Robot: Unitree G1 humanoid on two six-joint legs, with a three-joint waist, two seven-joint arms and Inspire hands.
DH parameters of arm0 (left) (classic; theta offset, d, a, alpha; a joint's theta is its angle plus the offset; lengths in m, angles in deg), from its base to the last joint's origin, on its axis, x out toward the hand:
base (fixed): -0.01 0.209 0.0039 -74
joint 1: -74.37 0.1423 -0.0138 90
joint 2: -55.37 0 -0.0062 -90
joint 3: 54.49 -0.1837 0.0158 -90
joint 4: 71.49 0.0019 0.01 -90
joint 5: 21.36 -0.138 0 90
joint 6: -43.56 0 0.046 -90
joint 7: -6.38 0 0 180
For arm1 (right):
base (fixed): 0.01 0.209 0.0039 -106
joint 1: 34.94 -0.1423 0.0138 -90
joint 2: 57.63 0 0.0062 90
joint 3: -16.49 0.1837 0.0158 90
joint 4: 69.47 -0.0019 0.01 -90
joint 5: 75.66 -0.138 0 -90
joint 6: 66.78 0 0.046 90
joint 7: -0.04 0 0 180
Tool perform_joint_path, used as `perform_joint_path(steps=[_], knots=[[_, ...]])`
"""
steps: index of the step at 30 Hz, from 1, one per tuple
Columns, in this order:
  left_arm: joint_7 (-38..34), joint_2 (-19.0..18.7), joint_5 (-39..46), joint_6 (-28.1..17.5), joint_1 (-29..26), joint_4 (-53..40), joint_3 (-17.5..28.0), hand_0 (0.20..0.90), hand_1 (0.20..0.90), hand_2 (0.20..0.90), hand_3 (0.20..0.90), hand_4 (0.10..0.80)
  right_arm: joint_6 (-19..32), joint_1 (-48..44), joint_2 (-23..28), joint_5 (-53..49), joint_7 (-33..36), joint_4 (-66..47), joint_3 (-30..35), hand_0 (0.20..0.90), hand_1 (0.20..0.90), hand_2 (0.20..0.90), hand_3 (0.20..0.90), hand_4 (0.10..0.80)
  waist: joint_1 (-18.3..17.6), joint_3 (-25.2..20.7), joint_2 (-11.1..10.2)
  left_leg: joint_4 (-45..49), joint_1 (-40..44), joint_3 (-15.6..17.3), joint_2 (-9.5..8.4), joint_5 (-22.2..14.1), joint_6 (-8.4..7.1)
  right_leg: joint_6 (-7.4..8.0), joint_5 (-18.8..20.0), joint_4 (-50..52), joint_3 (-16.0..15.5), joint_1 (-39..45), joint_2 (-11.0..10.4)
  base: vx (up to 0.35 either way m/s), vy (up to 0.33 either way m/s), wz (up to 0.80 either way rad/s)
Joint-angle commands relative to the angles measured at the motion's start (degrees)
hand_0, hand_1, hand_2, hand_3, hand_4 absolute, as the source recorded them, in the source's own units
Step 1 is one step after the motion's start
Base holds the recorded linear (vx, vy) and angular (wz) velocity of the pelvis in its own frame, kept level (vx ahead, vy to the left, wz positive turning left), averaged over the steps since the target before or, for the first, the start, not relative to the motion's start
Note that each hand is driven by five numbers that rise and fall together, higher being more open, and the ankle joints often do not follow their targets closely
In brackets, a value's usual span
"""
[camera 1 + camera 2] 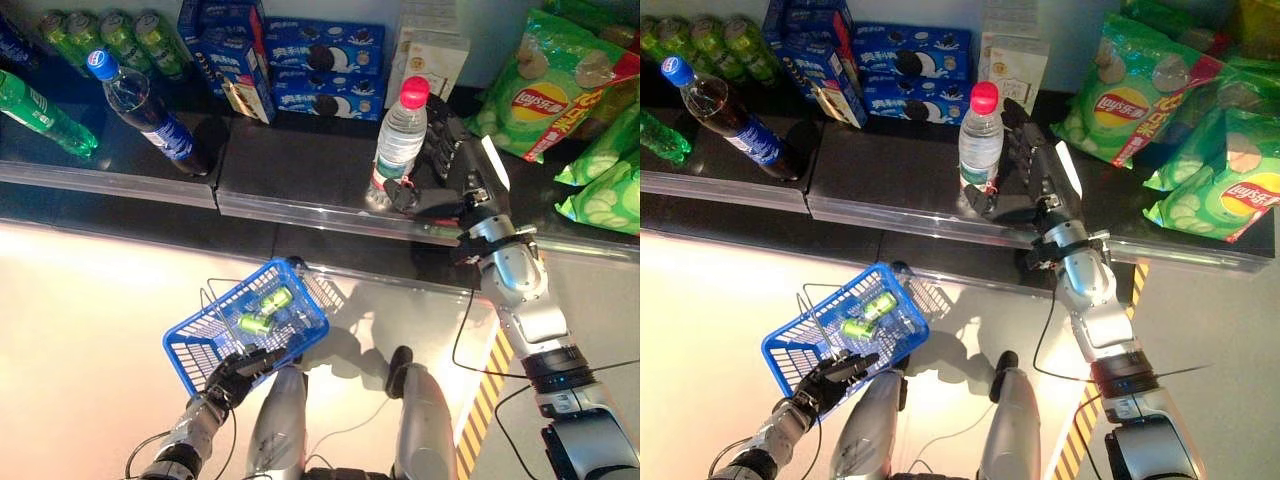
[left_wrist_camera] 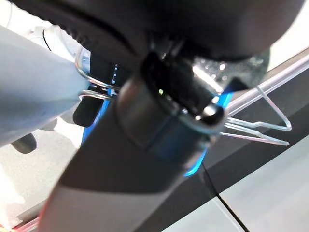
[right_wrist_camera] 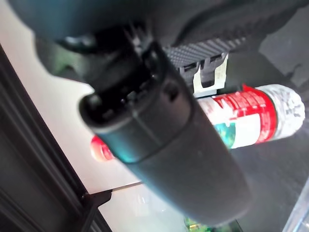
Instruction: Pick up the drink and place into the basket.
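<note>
Left robot hand [image 2: 159, 111] fills view; blue basket [image 2: 195, 166] behind, wire handles [image 2: 260, 126] protruding.

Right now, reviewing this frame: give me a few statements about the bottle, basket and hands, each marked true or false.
1. The water bottle stands upright on the shelf. True.
2. The water bottle's cap is blue. False: it is pink-red.
3. The right robot hand is at the water bottle, thumb near its base. True.
4. The blue basket is empty. False: green cans lie inside.
5. The left robot hand holds the basket at its near edge. True.
</note>
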Motion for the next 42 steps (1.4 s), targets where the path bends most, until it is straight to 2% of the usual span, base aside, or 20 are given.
perform_joint_path(steps=[1,22,23,24,25,42], knots=[[4.1,-1.7,-0.7,-1.7,3.9,-3.3,-2.6,0.300,0.300,0.300,0.200,0.100,3.7,-8.4,-0.2,-0.8,0.0,-3.5,1.0,0.900,0.900,0.900,0.900,0.800,0.7,-3.5,-0.2,1.9,-0.9,0.5,1.49,1.7,3.60,1.39,7.8,-10.2,0.9,4.9,-2.6,0.000,0.000,0.00],[4.4,-1.8,-1.1,-1.2,3.2,-3.6,-3.9,0.300,0.300,0.300,0.200,0.100,0.5,-14.4,-1.0,-2.7,-1.4,-1.6,-2.6,0.900,0.900,0.900,0.900,0.800,1.9,-2.9,0.4,1.4,-0.5,0.3,0.79,1.8,4.04,1.15,7.9,-10.8,0.1,5.5,-3.0,0.000,0.000,0.00],[4.5,-1.8,-1.2,-1.2,3.1,-3.6,-4.0,0.300,0.300,0.300,0.200,0.100,0.9,-14.5,-1.1,-2.9,-1.5,-1.5,-2.7,0.519,0.519,0.519,0.455,0.355,1.9,-2.9,0.4,1.4,-0.5,0.3,0.76,1.8,4.07,1.17,7.9,-10.8,0.1,5.5,-3.0,0.000,0.000,0.00],[4.5,-1.8,-1.2,-1.2,3.1,-3.6,-4.0,0.300,0.300,0.300,0.200,0.100,0.9,-14.5,-1.1,-2.9,-1.5,-1.5,-2.7,0.519,0.519,0.519,0.455,0.355,1.9,-2.9,0.4,1.4,-0.5,0.3,0.76,1.8,4.07,1.17,7.9,-10.8,0.1,5.5,-3.0,0.000,0.000,0.00],[4.3,-1.7,-1.2,-1.0,2.8,-3.5,-4.3,0.300,0.300,0.300,0.200,0.100,0.5,-14.9,-1.8,-3.1,-1.6,-1.6,-3.0,0.300,0.300,0.300,0.200,0.100,1.9,-2.9,0.5,1.4,-0.5,0.3,0.62,1.7,4.13,1.19,8.0,-10.7,0.1,5.4,-3.1,0.000,0.000,0.00],[4.4,-1.7,-0.6,-1.2,2.3,-3.7,-5.1,0.300,0.300,0.300,0.200,0.100,1.3,-15.3,-2.2,-3.4,-0.7,-0.1,-3.3,0.300,0.300,0.300,0.200,0.100,1.9,-2.4,0.9,1.1,-0.5,0.6,0.24,1.7,4.43,1.39,8.5,-11.4,-0.1,5.4,-3.6,-0.001,0.000,0.00]])
